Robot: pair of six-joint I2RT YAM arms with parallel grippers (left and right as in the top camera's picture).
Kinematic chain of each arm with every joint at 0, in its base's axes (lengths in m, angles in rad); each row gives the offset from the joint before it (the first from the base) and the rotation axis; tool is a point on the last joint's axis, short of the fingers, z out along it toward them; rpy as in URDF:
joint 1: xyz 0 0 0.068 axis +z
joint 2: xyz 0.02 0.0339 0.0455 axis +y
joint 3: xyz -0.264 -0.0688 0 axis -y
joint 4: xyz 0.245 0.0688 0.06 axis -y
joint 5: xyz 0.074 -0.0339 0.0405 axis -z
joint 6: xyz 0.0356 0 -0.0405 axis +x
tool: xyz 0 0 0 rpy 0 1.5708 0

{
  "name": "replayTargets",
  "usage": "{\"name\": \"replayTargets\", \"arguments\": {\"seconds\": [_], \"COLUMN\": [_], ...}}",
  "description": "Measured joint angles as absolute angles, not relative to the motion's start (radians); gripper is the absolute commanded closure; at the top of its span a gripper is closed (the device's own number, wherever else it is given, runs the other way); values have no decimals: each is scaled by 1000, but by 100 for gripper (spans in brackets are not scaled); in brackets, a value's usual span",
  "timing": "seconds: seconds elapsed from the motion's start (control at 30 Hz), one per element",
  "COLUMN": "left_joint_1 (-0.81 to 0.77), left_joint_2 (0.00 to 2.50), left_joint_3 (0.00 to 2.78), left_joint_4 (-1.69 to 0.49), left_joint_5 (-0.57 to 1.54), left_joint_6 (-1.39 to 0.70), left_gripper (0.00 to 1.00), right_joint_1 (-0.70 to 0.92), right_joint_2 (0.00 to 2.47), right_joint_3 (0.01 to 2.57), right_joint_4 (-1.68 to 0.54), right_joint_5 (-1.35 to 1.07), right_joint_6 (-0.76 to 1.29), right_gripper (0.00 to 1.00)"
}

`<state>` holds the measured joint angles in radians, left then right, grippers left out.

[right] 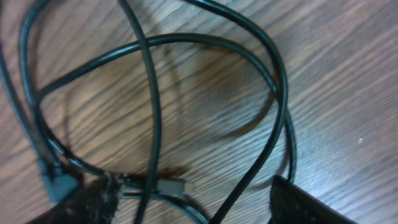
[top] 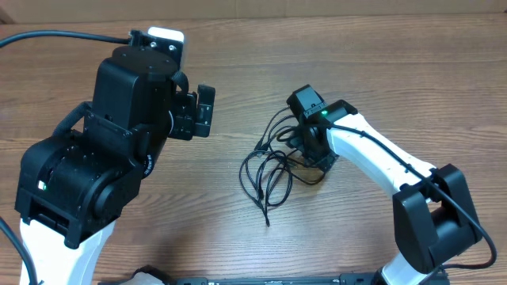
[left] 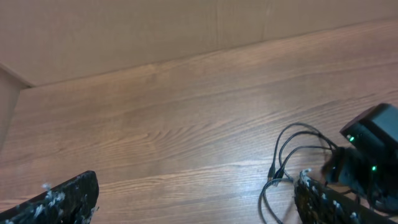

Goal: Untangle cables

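The cables (top: pixel 268 172) are thin black cords lying in tangled loops on the wooden table, mid-right. My right gripper (top: pixel 315 158) is down at the right edge of the tangle. In the right wrist view its fingers (right: pixel 193 208) are open, with several cord loops (right: pixel 155 93) and a silver-tipped plug (right: pixel 175 185) lying between and ahead of them. My left gripper (top: pixel 204 111) hangs above the table, left of the cables, open and empty. In the left wrist view its fingers (left: pixel 196 208) are wide apart, with the cables (left: pixel 291 149) at lower right.
The wooden table (top: pixel 238 71) runs to a cardboard wall (left: pixel 155 31) at the back. A thick black arm wire (top: pixel 55 36) crosses the top left. The right arm's camera housing (left: pixel 370 140) shows beside the tangle in the left wrist view.
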<state>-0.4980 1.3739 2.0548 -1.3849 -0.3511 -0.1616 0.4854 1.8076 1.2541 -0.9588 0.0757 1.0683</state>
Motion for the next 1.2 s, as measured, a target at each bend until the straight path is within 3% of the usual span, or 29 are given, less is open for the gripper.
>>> {"name": "replayTargets", "arguments": {"seconds": [0.03,0.07,0.27,0.5,0.73,0.93,1.2], "left_joint_1": [-498,-498,-498,-498,-498,-498,-498], "left_joint_2": [1374,1374,1374,1374,1375,1375,1375], "left_joint_3": [2055,2055,2055,2055,2055,2055,2055], "left_joint_4": [-1389,-1393,-1419,-1456,-1471,-1483,-1513], "left_joint_5": [-351,-351,-351,-351,-364,-465,-565], "left_joint_6": [-162,-162,-162,-148,-106,-149,-224], "left_gripper": [0,0,0,0,0,0,0], "right_joint_1": [484,483,480,479,479,478,356], "right_joint_2": [1808,1808,1808,1797,1699,1588,1568], "right_joint_3": [1250,1249,1249,1342,1889,2350,2568], "right_joint_4": [-956,-953,-918,-865,-1002,-1172,-1230], "right_joint_5": [75,75,68,-100,-240,-215,42], "right_joint_6": [1073,1076,1076,884,700,563,403], "right_gripper": [89,96,96,96,96,96,96]}}
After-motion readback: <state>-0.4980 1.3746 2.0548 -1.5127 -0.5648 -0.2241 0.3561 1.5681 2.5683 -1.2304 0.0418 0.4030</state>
